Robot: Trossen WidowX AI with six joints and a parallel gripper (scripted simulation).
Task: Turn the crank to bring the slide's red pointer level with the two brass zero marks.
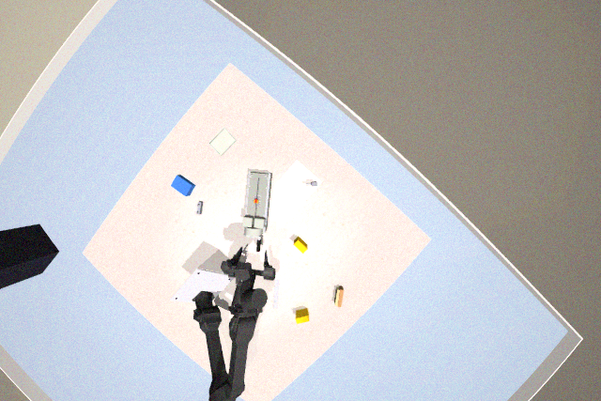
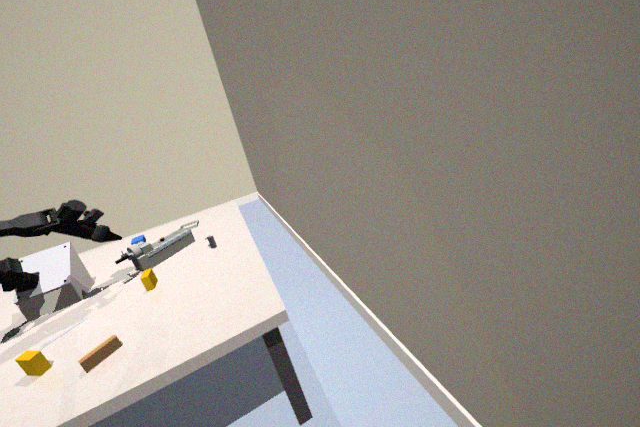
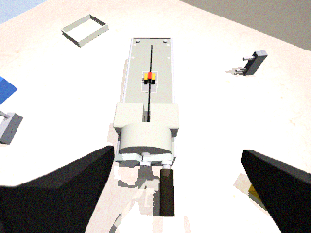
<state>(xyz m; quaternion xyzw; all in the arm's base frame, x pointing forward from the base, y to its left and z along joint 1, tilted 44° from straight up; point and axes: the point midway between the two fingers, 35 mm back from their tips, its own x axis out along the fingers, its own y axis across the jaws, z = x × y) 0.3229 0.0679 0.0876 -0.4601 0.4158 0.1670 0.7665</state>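
From my cameras, the claw (image 1: pixel 253 256) (image 2: pixel 119 239) (image 3: pixel 177 152) has its fingers spread apart with nothing clamped. In the wrist view the dark crank handle (image 1: pixel 258 244) (image 2: pixel 123 259) (image 3: pixel 166 192) shows between the fingertips, at the near end of the machine (image 1: pixel 252 224) (image 2: pixel 170 252) (image 3: pixel 133 92), which sits on the bench (image 1: pixel 230 90) (image 2: pixel 217 282) (image 3: pixel 204 53).

The red pointer (image 1: pixel 255 201) (image 2: pixel 161 239) (image 3: pixel 150 75) stands partway along the slot; yellow bits flank it in the wrist view, but they are too small for me to say whether it is exactly level. The two fingers block the lower corners of that view, covering part of a yellow block (image 1: pixel 300 245) (image 2: pixel 149 279) (image 3: pixel 255 191). A blue block (image 1: pixel 182 185) (image 2: pixel 138 239) (image 3: pixel 6 90) is cut off at the left edge there.

The shallow tray (image 1: pixel 223 142) (image 2: pixel 189 224) (image 3: pixel 78 42) lies beyond the machine's far end, and I see nothing in it. From outside, its inside is hard to make out.
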